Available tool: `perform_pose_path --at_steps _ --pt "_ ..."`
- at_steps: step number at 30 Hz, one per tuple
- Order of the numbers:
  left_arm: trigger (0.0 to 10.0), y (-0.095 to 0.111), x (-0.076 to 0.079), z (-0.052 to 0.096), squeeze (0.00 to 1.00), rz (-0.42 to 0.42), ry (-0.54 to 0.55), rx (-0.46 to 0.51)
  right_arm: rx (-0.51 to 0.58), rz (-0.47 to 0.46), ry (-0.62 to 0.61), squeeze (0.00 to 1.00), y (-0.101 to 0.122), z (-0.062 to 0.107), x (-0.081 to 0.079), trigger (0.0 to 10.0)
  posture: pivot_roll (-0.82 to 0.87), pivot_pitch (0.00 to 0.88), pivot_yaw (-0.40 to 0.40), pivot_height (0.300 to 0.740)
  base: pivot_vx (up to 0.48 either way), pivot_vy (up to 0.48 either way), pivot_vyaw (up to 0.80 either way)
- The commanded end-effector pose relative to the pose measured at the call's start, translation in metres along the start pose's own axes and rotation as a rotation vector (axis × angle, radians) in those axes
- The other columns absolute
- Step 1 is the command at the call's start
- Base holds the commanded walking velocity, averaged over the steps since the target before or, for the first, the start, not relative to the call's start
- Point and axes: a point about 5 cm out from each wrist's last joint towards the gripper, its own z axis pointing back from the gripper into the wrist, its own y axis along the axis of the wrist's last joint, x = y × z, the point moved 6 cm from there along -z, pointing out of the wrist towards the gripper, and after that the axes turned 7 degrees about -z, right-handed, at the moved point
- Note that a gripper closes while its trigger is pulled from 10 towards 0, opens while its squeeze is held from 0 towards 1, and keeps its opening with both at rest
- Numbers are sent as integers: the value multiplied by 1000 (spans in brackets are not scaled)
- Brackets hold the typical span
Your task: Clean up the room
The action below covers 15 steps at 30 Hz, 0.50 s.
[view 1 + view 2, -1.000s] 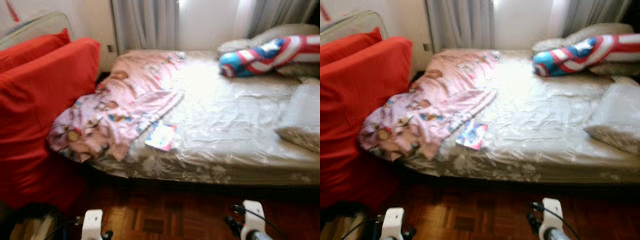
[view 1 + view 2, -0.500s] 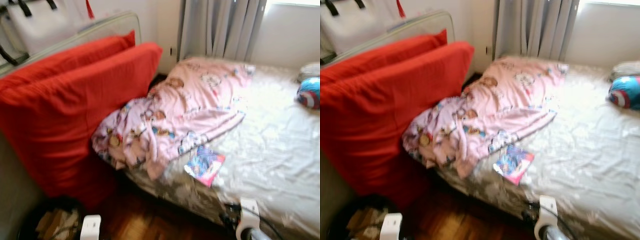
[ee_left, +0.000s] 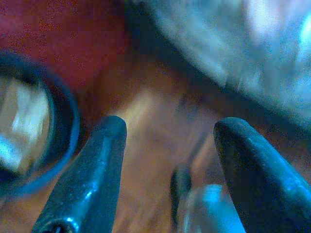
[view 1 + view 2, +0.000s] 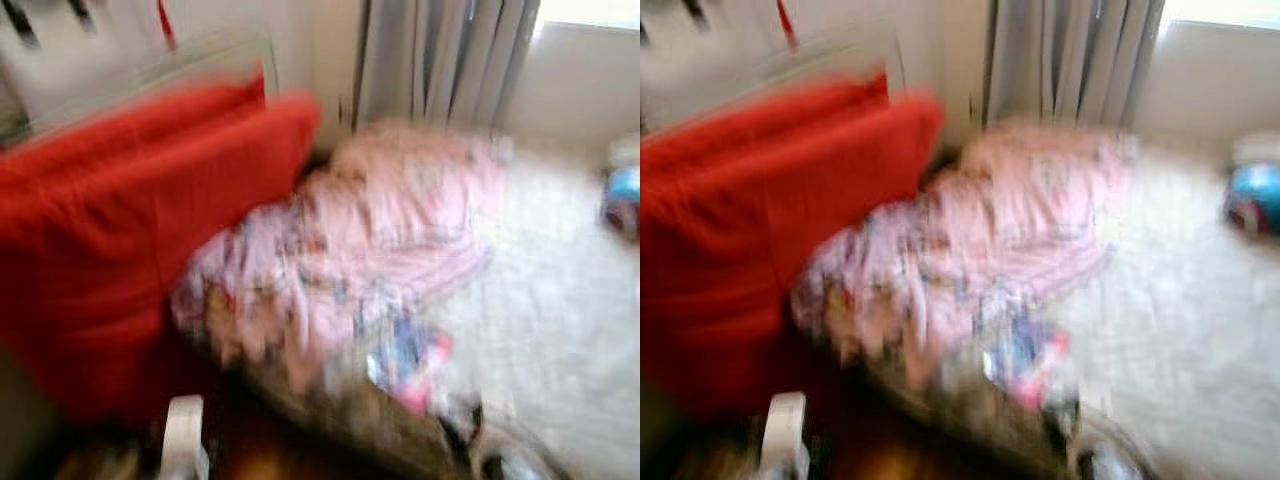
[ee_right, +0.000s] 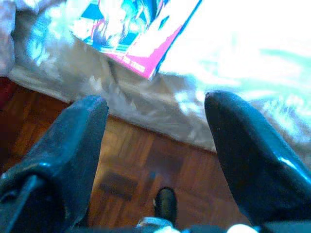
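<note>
Both hands spread open, empty — right hand (image 5: pixel 154 145) above parquet near the magazine (image 5: pixel 133 29) on the bed (image 5: pixel 252 87).

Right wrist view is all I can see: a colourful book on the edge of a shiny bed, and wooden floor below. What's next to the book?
Observer: A crumpled pink blanket lies on the bed beside the book, on the robot's left. The head views are blurred, so I can't tell whether they touch.
Operator: What's past the blanket?
Observer: Big red cushions stand further left, by the end of the bed.
Operator: And my other arm?
Observer: The left gripper hangs open and low over the wooden floor, near a round dark-rimmed container.
</note>
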Motion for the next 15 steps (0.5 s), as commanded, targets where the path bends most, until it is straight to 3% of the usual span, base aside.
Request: perform_pose_path --at_steps 1,7,8,9,12,15 --pt "10000 15 1 -2 0 31 -4 61 29 -13 -11 0 2 3 8 10000 8 0 26 740 0 0 0" --pt "10000 84 0 -4 0 47 -19 300 159 -44 18 0 20 5 4 10000 3 0 30 740 0 0 0" --pt "10000 88 0 -4 0 46 -20 315 166 -47 20 0 21 5 4 10000 3 0 30 740 0 0 0" --pt "10000 112 5 -3 0 43 -31 387 180 -54 23 0 23 6 3 10000 2 0 31 740 0 0 0" --pt "10000 158 14 4 0 39 -54 538 226 -77 24 0 29 7 4 10000 2 0 32 740 0 0 0" --pt "10000 167 17 7 0 29 -61 580 244 -86 26 0 31 8 4 10000 -2 0 34 740 0 0 0"
